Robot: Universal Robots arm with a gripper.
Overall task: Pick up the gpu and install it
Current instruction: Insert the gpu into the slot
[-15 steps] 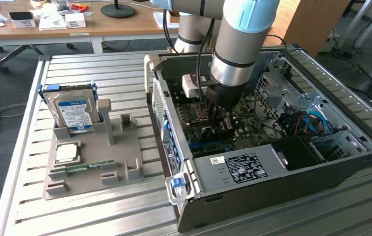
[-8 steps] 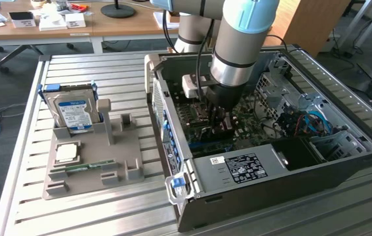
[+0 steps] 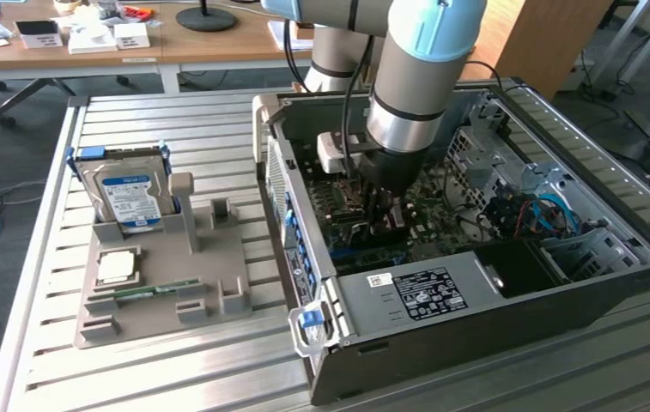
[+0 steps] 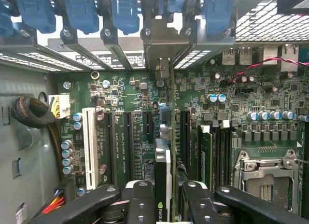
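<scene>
You are looking at the gpu [image 4: 164, 180], a thin card seen edge-on in the wrist view, standing upright over the green motherboard [image 4: 145, 98] inside the open computer case [image 3: 599, 275]. Its metal bracket [image 4: 161, 45] reaches up to the row of blue slot clips [image 4: 125, 11] at the case's rear wall. The gripper [image 4: 164, 202] is clamped on the card, one black finger [image 4: 140, 200] on each flat side. You cannot tell whether the card's lower edge is seated in a slot. In the exterior view the arm [image 3: 416, 77] reaches straight down into the case. On the slatted table [image 3: 164, 120], toward the exterior view's left, a grey holder tray [image 3: 159, 292] carries a blue-labelled hard drive [image 3: 130, 193], standing upright.
</scene>
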